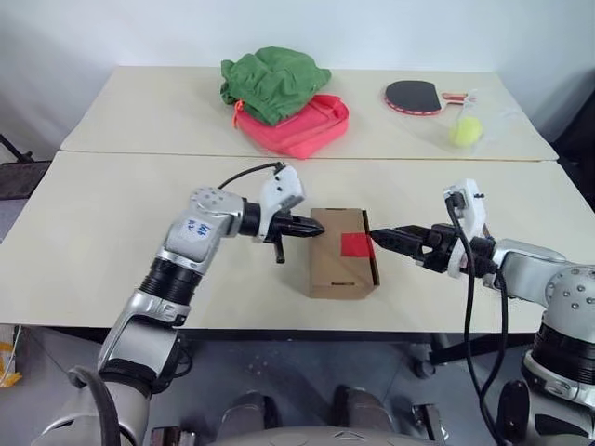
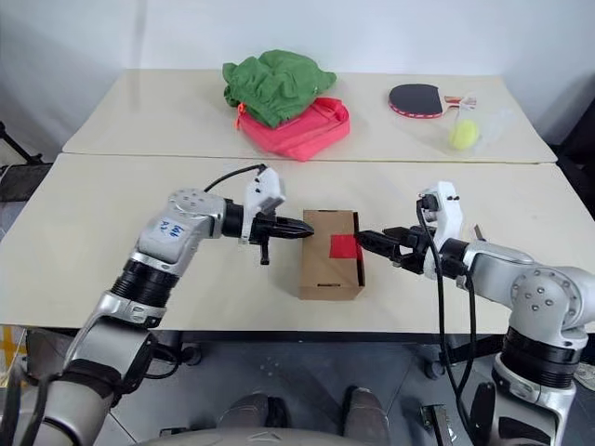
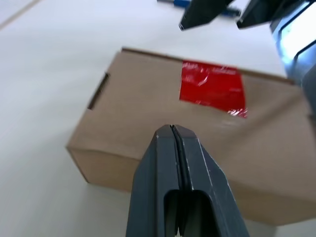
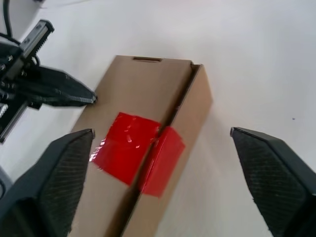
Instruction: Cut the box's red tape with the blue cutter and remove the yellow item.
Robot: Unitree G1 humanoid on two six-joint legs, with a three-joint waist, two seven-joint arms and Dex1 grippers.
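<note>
The brown box (image 1: 335,265) lies near the table's front edge, with the red tape (image 1: 357,245) across its flap seam. In the right wrist view the tape (image 4: 129,147) is creased along that seam, and the flap beside it stands slightly ajar. My left gripper (image 1: 318,229) is shut and empty, its tip at the box's left top edge. My right gripper (image 4: 162,131) is open, its fingers spread wide just above the tape from the right. A blue thing (image 3: 178,3), apparently the blue cutter, lies on the table beyond the box, mostly hidden by the right fingers. The yellow item lies at the back right.
On the rear table, a green cloth (image 1: 271,82) rests on a pinkish-red bag (image 1: 307,125). A table tennis paddle (image 1: 415,96) and a tennis ball in clear plastic (image 1: 465,130) lie at the back right. The box is close to the front edge (image 1: 279,327).
</note>
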